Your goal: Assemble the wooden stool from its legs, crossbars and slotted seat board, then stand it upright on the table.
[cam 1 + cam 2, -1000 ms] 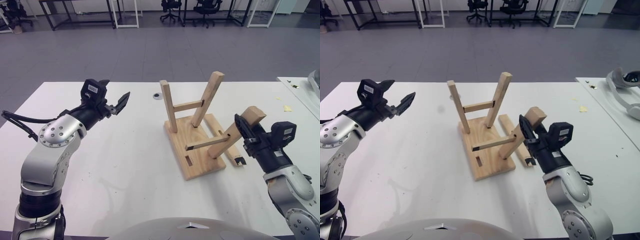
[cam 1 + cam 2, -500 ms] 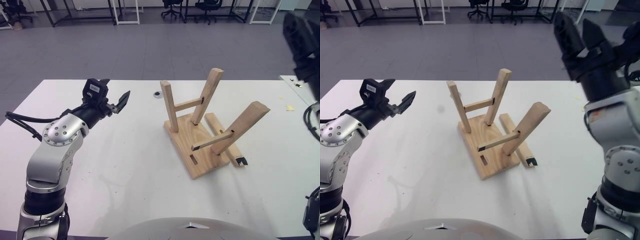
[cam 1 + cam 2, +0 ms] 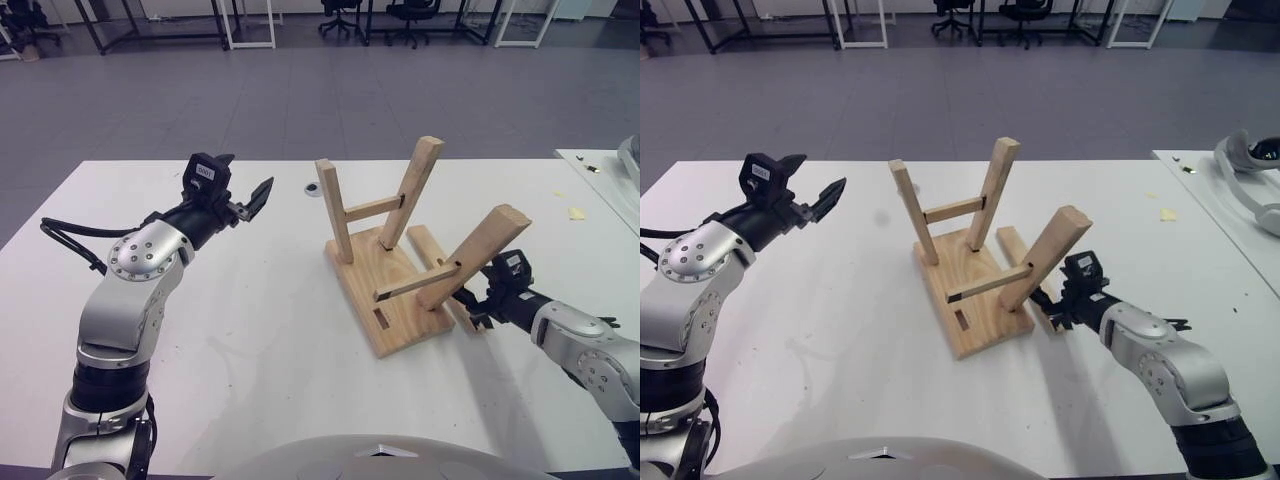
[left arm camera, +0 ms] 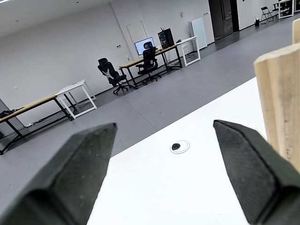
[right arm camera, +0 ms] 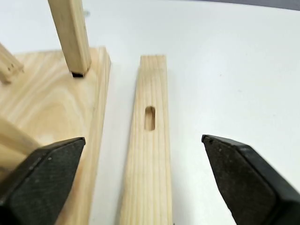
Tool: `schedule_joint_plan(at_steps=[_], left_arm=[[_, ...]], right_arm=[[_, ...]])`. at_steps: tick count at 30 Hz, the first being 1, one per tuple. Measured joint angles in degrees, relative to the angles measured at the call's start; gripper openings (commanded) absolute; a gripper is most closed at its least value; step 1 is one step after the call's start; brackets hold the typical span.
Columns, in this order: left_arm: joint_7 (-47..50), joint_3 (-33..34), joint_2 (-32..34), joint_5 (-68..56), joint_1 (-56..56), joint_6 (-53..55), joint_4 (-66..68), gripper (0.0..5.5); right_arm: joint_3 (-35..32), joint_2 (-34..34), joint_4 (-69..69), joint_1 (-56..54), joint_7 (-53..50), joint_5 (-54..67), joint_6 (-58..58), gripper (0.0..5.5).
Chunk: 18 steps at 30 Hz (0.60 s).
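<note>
The slotted seat board (image 3: 400, 325) lies flat mid-table. Two legs (image 3: 336, 212) (image 3: 411, 192) stand up from its far end, joined by a crossbar (image 3: 374, 209). A third leg (image 3: 475, 255) leans out to the right, and a crossbar (image 3: 412, 288) runs from it over the board. A loose leg (image 5: 149, 154) lies on the table along the board's right edge. My right gripper (image 3: 478, 305) sits low at that leg's near end, open, with a finger on each side (image 5: 143, 138). My left gripper (image 3: 245, 178) hangs open and empty above the table, left of the stool.
A round cable hole (image 3: 313, 187) sits in the table just left of the far legs. A second table (image 3: 1230, 215) at the right carries a white object (image 3: 1250, 170), and a yellow scrap (image 3: 577, 214) lies on the main table. Bare tabletop lies left of and in front of the board.
My right gripper, beside the leaning leg a second ago, has dropped to the table at the loose leg's near end. The left gripper has shifted slightly toward the stool.
</note>
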Motion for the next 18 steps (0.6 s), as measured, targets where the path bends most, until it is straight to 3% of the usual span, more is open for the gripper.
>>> schedule_joint_plan(at_steps=[5,10,18], left_arm=[[0.0,-0.6,-0.3,0.1,0.0,0.0,0.0,3.77],[0.0,-1.3,-0.8,0.1,0.0,0.0,0.0,3.77],[0.4,-1.4,-1.3,0.2,0.1,0.0,-0.1,3.77]], right_arm=[[5.4,0.9,-0.8,-0.6,2.8,-5.6,1.6,4.65],[8.9,7.0,-1.1,-4.0,0.7,-12.2,3.2,4.65],[2.8,11.2,-1.9,-3.5,-3.4,-15.8,7.7,4.47]])
